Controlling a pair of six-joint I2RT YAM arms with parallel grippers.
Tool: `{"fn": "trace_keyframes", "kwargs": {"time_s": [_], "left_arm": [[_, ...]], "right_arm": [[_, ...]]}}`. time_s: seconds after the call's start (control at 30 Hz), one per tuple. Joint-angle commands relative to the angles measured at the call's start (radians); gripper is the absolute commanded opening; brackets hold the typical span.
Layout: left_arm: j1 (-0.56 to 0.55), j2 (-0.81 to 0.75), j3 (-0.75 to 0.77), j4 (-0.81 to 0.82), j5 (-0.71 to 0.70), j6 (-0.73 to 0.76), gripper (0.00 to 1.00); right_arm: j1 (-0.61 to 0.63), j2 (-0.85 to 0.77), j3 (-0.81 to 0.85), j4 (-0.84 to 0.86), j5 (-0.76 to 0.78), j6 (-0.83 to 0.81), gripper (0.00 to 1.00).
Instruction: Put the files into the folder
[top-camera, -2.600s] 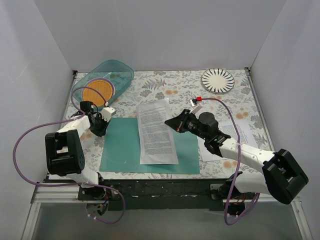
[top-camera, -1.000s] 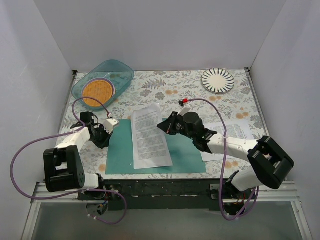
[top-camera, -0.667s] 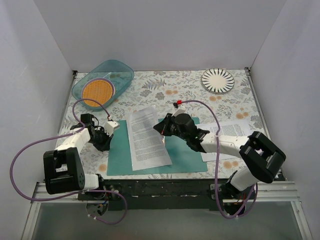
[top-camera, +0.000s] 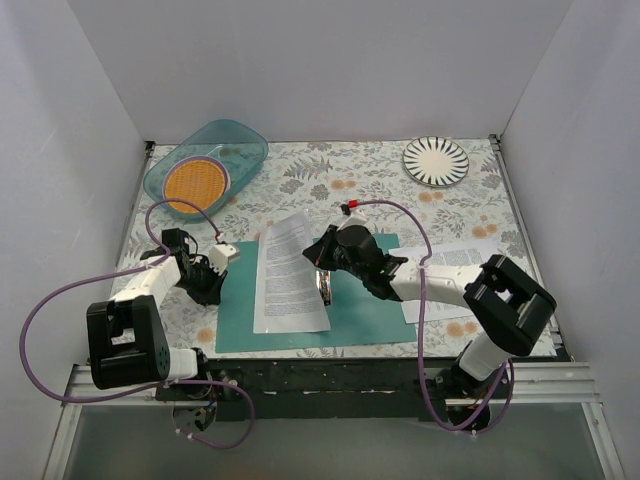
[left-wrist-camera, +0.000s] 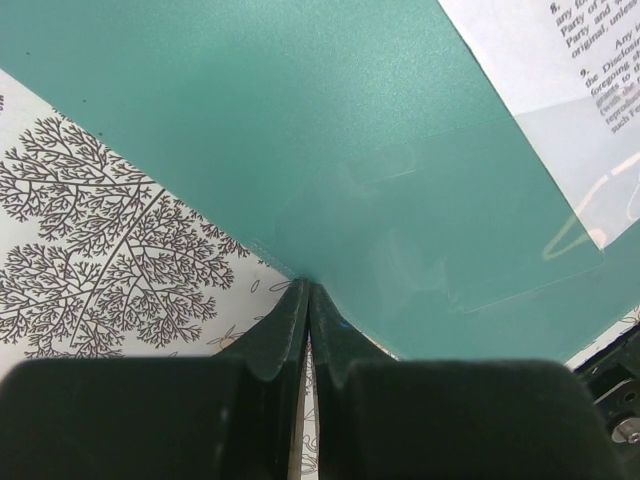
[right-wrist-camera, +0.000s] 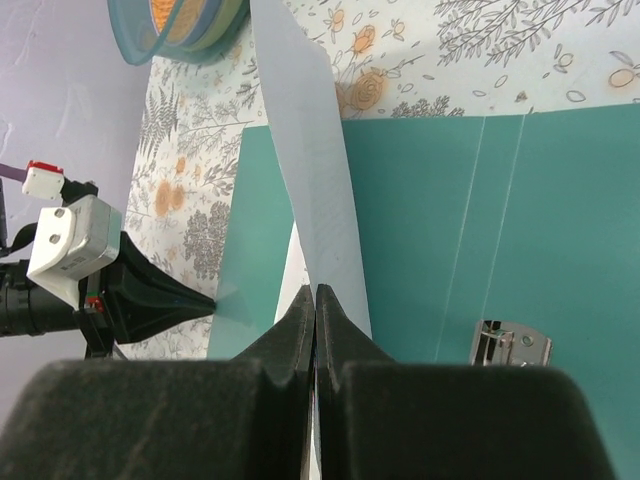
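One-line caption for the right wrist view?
Right tool pinches a printed sheet over the open teal folder, metal clip exposed; left tool grips the folder's left edge.

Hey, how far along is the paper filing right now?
Done: the folder lies open, left end effector pinching its left edge. In hand: right end effector grips one sheet, lying mostly on the folder, its top overhanging. Left: square it up, bring the second sheet lying to the right, close the cover.

Printed sheet, corner seen past my left fingers: fragments legible; "Party of", "Party and", "original"; a clause numbered "9." opening "Any", then "the Disclosin…", "foregoing"; remaining lines cut off; from overhead its print is too small to read.
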Motion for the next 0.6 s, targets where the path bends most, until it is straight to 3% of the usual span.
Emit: {"fn": "trace_keyframes", "kwargs": {"time_s": [0.0,0.47,0.5,0.57], "left_arm": [[0.002,-0.016,-0.013,-0.008,0.029,-0.004,0.00],[0.002,-0.001,0.096,-0.089,0.101,-0.045,0.00],[0.002,-0.002,0.112,-0.095,0.106,-0.051,0.00],[0.003,0.002,0.137,-0.103,0.110,-0.062,0.00]], "right_arm": [[0.035,0.004,0.031,0.029,0.011,0.021,0.01],[0.075,0.010,0.016,-0.044,-0.005,0.025,0.02],[0.075,0.005,0.013,-0.078,-0.009,0.019,0.16],[0.075,-0.022,-0.012,-0.087,-0.015,0.007,0.26]]}}
